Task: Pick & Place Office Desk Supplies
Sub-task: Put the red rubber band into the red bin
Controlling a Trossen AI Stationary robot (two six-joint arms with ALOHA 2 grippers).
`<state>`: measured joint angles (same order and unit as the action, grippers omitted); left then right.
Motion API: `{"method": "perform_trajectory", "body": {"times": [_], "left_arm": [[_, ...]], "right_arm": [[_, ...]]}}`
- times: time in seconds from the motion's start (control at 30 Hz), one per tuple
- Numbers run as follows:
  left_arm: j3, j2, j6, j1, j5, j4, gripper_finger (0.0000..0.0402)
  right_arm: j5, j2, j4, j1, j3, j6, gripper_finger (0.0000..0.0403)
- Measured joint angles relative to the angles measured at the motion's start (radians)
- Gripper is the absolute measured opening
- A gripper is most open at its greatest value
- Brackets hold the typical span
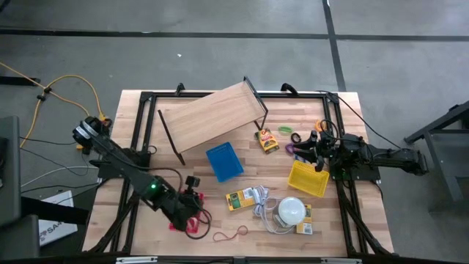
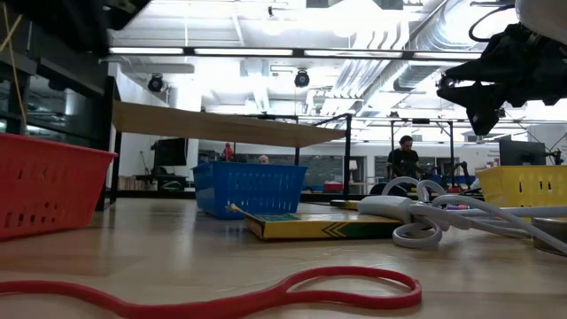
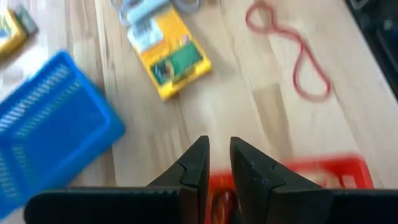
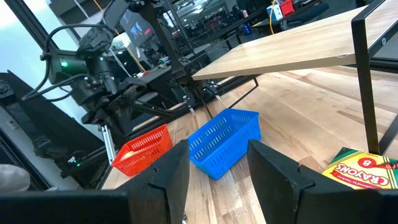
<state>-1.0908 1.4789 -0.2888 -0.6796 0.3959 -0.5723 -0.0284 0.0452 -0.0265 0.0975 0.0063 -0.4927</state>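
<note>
1. Since the wooden shelf [image 1: 212,117] fills the upper middle of the high view, route around it; nothing there needs picking.
2. Your bins, biggest first: blue basket [image 1: 224,161] at centre, yellow basket [image 1: 308,178] right of centre, red basket [image 1: 187,218] lower left under the left arm.
3. Left gripper [image 3: 214,171] hangs right over the red basket, fingers nearly shut with only a thin gap; something orange-red shows below them, but I can't tell if it's gripped or already lying in the bin. Check before lifting away.
4. Right gripper [image 4: 217,165] sits at the right of the high view by the yellow basket, fingers partly open, holding nothing. Leave it parked.
5. Supplies left on the table: crayon box [image 1: 268,140] upper centre, yellow-green packet [image 1: 239,199] lower centre, red rubber band [image 1: 231,235] along the bottom edge, green clip [image 1: 285,130] upper right.
6. The band is nearest the left arm; it lies flat and thin, so I'd come straight down and pinch one strand.
</note>
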Motion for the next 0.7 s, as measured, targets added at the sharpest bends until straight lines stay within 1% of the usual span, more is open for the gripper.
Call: {"method": "perform_trajectory", "body": {"times": [0.2,0.5,0.7], "left_arm": [[0.000,0.043,0.112,0.045,-0.009,0.166,0.0058],[0.000,0.055,0.089,0.098,-0.068,0.194,0.0058],[-0.001,0.063,0.086,0.097,-0.068,0.221,0.0058]], "right_arm": [[0.000,0.000,0.000,0.000,0.000,0.000,0.0150],[0.000,0.000,0.000,0.000,0.000,0.000,0.0150],[0.000,0.000,0.000,0.000,0.000,0.000,0.0150]]}}
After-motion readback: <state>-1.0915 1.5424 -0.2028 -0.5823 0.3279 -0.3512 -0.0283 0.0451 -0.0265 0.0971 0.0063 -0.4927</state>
